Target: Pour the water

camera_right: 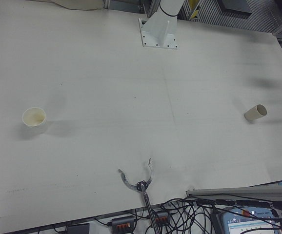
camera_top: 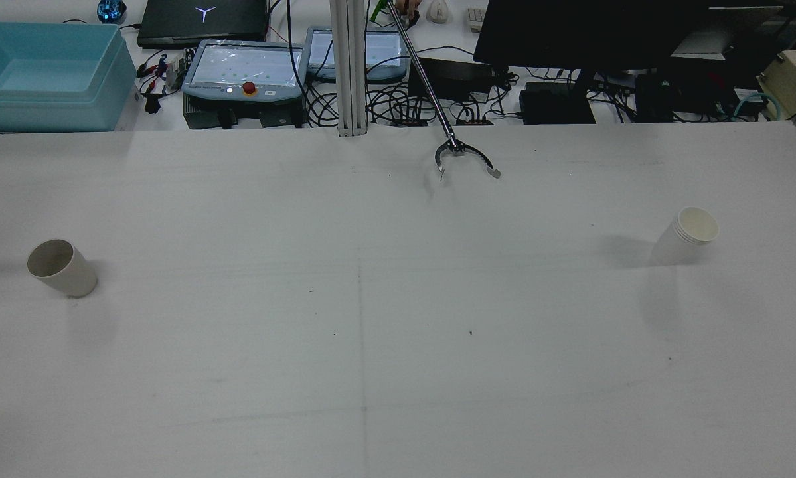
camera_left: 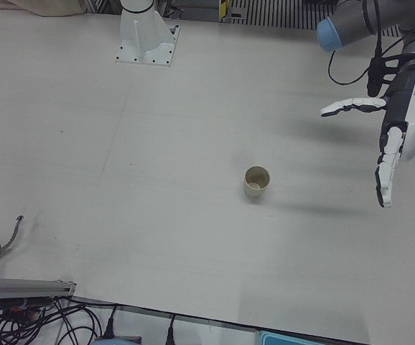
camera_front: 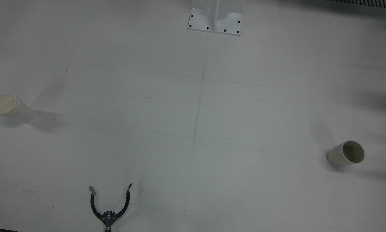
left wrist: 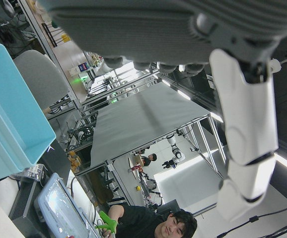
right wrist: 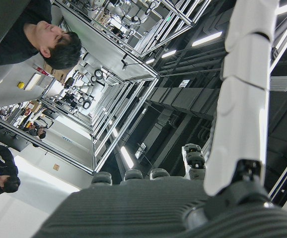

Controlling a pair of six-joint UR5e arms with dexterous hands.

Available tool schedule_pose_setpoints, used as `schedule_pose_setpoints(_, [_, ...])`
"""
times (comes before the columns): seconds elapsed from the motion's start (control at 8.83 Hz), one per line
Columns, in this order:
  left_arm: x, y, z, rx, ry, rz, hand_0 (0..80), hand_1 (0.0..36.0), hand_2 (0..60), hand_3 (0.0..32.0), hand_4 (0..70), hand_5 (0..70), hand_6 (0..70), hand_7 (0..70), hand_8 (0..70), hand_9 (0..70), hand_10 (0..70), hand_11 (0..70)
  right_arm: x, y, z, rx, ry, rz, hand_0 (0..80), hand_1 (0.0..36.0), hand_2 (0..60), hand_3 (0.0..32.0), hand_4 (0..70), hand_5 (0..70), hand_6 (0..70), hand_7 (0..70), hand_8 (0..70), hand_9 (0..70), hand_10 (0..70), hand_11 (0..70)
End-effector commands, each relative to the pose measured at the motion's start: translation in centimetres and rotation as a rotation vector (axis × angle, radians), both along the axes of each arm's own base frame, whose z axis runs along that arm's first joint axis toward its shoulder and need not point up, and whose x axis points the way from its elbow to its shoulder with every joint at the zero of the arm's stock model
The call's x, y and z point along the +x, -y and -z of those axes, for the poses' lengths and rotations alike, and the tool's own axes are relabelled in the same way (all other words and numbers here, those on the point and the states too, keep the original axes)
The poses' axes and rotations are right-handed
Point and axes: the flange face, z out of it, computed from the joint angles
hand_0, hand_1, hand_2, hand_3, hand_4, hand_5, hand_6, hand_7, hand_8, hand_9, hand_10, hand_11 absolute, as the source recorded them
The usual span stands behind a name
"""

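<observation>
Nothing is held yet, so the step in hand looks like the first reach toward a cup. The left hand [camera_left: 398,126] hovers above the table [camera_top: 398,372] with its fingers [camera_left: 385,176] spread wide and empty, up and off to the side of the beige cup [camera_left: 256,180]. The right hand [right wrist: 193,198] shows only in its own view, pointed at the ceiling; its visible fingers look extended with nothing between them, and where it sits over the table I cannot tell.

To do the reach well, I judge the left hand should come down beside the beige cup, wrap its wall around the middle and not the rim, and close gently: a light cup will dent or skate away if pushed.

The beige cup stands upright near the robot's left edge of the tabletop; its inside looks dark and I cannot tell whether it holds water. The stack of white paper cups [camera_top: 688,236] stands upright near the opposite, right edge, well apart from it; the top cup's inside looks pale, contents not discernible. Which is source and which receiver is unclear.

A reacher-grabber tool [camera_top: 463,156], claw open, rests at the operators' edge, well clear of both cups.
</observation>
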Motion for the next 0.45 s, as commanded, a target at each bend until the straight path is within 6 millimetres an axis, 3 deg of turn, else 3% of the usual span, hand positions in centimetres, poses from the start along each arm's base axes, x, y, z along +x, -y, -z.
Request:
schedule_pose_setpoints(0.0, [-0.7, -3.8, -4.6, -0.027, 0.004, 0.018, 51.2, 22.1, 21.8, 4.4, 4.5, 0.0, 0.0, 0.0, 0.0, 0.0, 0.0, 0.0, -0.8, 0.6, -1.4, -0.029, 0.005, 0.016, 58.6, 22.6, 1.8, 8.4, 4.7, 0.0, 0.0, 0.4, 0.0, 0.0, 0.0, 0.0])
schedule_pose_setpoints(0.11, [-0.6, -5.9, -6.2, -0.008, 0.066, 0.018, 50.4, 21.2, 22.6, 4.4, 4.9, 0.0, 0.0, 0.0, 0.0, 0.0, 0.0, 0.1, -0.9, 0.8, -1.7, -0.036, 0.007, 0.018, 58.3, 22.4, 1.8, 8.6, 4.7, 0.0, 0.0, 0.4, 0.0, 0.0, 0.0, 0.0])
schedule_pose_setpoints(0.23, [-0.6, -8.4, -8.4, -0.011, 0.104, 0.017, 50.3, 20.8, 21.2, 6.4, 4.3, 0.0, 0.0, 0.0, 0.0, 0.0, 0.0, 0.3, -1.0, 0.9, -2.0, -0.043, 0.007, 0.021, 57.7, 22.1, 2.0, 8.8, 4.2, 0.0, 0.0, 0.3, 0.0, 0.0, 0.0, 0.0])
schedule_pose_setpoints(0.34, [-0.3, -9.5, -10.1, -0.005, 0.126, 0.011, 49.4, 19.7, 19.9, 11.8, 0.4, 0.0, 0.0, 0.0, 0.0, 0.0, 0.0, 0.0, -1.3, 1.1, -2.7, -0.060, -0.011, 0.023, 57.5, 22.1, 2.4, 8.6, 4.3, 0.0, 0.0, 0.4, 0.0, 0.0, 0.0, 0.0])
